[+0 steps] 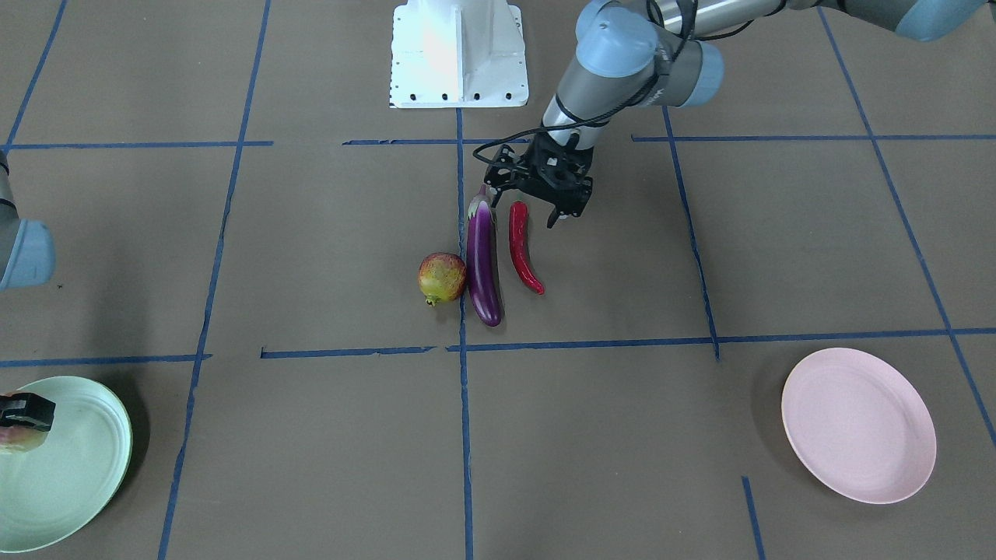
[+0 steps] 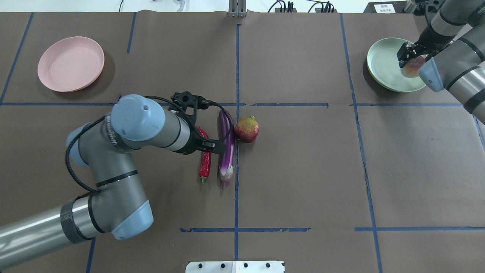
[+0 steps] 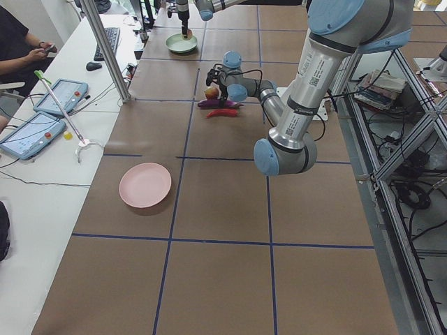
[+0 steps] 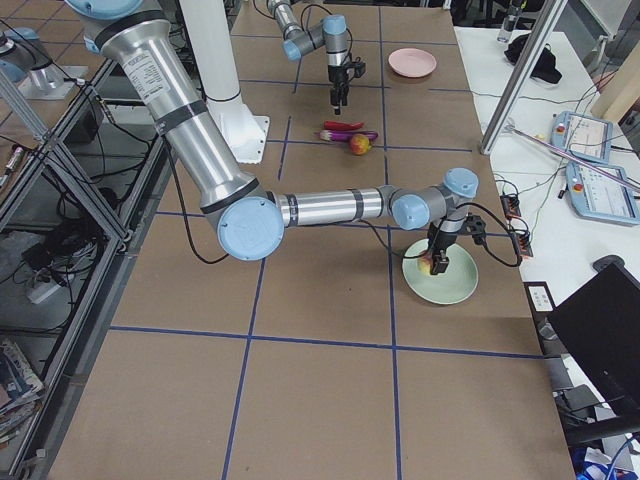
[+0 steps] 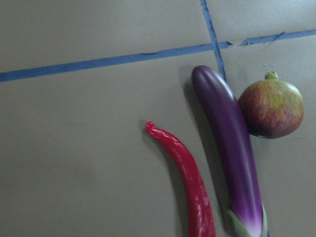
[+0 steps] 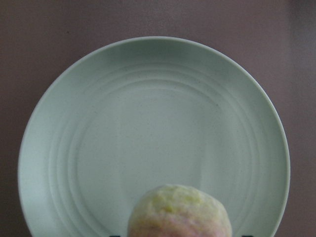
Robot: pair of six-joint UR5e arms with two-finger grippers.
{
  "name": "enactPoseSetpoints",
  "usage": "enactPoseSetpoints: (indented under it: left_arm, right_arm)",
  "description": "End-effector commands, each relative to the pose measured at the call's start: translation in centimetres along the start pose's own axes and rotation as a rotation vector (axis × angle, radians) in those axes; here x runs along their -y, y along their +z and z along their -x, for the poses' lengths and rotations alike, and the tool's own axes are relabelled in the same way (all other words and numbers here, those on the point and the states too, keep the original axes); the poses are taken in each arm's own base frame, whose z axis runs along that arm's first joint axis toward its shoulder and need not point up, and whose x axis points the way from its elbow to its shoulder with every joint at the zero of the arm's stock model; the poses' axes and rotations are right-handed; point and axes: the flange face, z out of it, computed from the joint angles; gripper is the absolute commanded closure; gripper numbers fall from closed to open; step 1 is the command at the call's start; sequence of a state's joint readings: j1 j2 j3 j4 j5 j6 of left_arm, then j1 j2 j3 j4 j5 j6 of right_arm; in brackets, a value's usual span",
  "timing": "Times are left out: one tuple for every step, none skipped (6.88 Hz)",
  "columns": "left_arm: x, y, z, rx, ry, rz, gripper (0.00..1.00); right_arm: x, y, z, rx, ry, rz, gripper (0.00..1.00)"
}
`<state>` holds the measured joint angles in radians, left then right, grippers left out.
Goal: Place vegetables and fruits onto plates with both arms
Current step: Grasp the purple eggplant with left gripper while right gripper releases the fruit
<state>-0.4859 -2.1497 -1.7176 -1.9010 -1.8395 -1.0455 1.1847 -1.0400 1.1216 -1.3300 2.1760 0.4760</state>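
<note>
The left gripper hung wide open, the slim curved red chili pepper right beneath its jaws and the long glossy purple eggplant just beside. Dropping straight and pinching the chili alone looked best. The right gripper clasped the pale pink-and-green round peach, with the pale green matte plate below. A low, gentle release seemed wise.

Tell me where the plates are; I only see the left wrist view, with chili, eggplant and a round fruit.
Observer: The pink plate lies empty at the far left.
Operator: And the green one?
Observer: The green plate is at the far right; the right end effector grips the peach over it.
Operator: And on my side?
Observer: The left end effector hovers open above the chili's stem end.
</note>
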Motion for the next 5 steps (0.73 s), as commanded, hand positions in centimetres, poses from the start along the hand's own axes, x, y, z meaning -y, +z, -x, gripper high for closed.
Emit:
enactPoseSetpoints:
  left_arm:
    - [-1.7, 4.1, -4.9, 0.062, 0.01, -0.032, 0.0]
    - [-0.7, 6.0, -6.4, 0.08, -0.006, -0.029, 0.0]
    - [-0.7, 6.7, -6.2, 0.092, -0.008, -0.023, 0.03]
    - [-0.8, 7.0, -5.9, 0.101, -0.008, -0.019, 0.06]
    - [-0.9, 7.5, -5.6, 0.11, -0.01, -0.014, 0.12]
  right_arm:
    - [0.1, -2.2, 0.9, 0.09, -0.01, -0.006, 0.0]
    - [0.0, -3.4, 1.1, 0.139, -0.015, -0.004, 0.0]
    - [-0.3, -3.9, 1.3, 0.147, -0.02, -0.011, 0.0]
    - [-0.4, -3.9, 1.3, 0.147, -0.021, -0.012, 0.0]
    - [-0.8, -3.8, 0.9, 0.147, -0.023, -0.014, 0.0]
